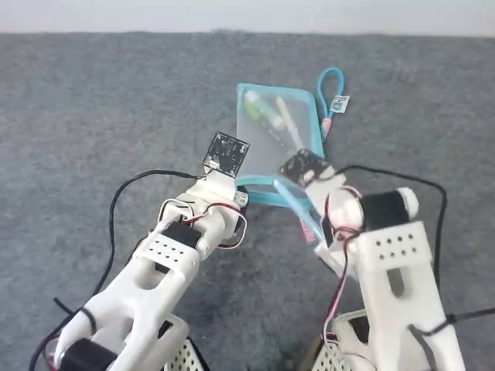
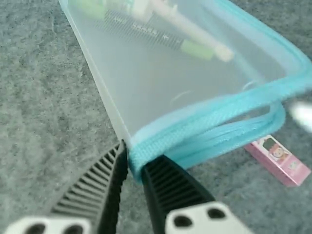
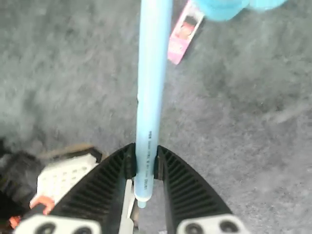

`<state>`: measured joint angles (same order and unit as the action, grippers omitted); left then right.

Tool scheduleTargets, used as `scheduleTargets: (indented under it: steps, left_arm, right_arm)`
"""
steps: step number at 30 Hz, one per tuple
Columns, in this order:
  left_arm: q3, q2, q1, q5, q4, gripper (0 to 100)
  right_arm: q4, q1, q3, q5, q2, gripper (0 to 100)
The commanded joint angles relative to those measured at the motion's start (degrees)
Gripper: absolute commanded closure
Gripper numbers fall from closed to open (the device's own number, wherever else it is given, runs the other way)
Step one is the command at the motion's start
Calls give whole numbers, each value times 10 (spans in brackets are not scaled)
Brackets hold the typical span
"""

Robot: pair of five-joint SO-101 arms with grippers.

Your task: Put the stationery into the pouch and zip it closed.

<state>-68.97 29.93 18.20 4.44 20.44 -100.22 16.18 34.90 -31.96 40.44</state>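
Pinching with the left gripper (image 2: 130, 157), jaws closed down on the teal zip edge at the near corner of the translucent pouch (image 2: 161, 92), evidently to steady its mouth. Clamping with the right gripper (image 3: 145, 160) on a light-blue pen (image 3: 152, 73), far end at the pouch opening, presumably for insertion. Green-capped pens (image 1: 267, 116) already inside. Pink eraser (image 2: 279, 160) on the grey carpet (image 1: 93, 100) just beside the mouth. Zip judged open.

Translucent teal-edged pouch (image 1: 267, 151) laid flat on grey carpet (image 1: 93, 100); green pens (image 1: 267, 116) seen inside. Near corner met by left gripper (image 1: 246, 193). Light-blue pen (image 1: 298, 205) slanted at pouch's near edge.
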Motion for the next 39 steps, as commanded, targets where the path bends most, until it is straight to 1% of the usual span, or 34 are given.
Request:
scheduleTargets:
  steps: [1,5,10,15,19,25,32,35,39]
  left_arm:
    - [11,12,9,-8,-19,988]
    - [9,12,9,-8,-18,988]
    - [9,12,9,-7,-18,988]
    - [9,12,9,-7,-18,988]
    - [9,12,9,-8,-18,988]
    - [9,12,13,-9,-18,988]
    - [10,12,10,-9,-18,988]
    - [10,12,10,-9,-18,988]
    - [8,12,11,-9,-18,988]
  right_arm:
    - [-19,-5,30,-48,29,991]
    - [-13,-8,44,-44,5,991]
    - [41,-6,42,12,-44,991]
    - [88,-7,12,52,-137,991]
    - [93,-4,-65,82,-220,991]
    - [87,-4,-212,147,-340,991]
    - [87,-1,-378,239,-485,990]
    - [69,21,-448,255,-536,989]
    - [21,83,-549,258,-582,988]
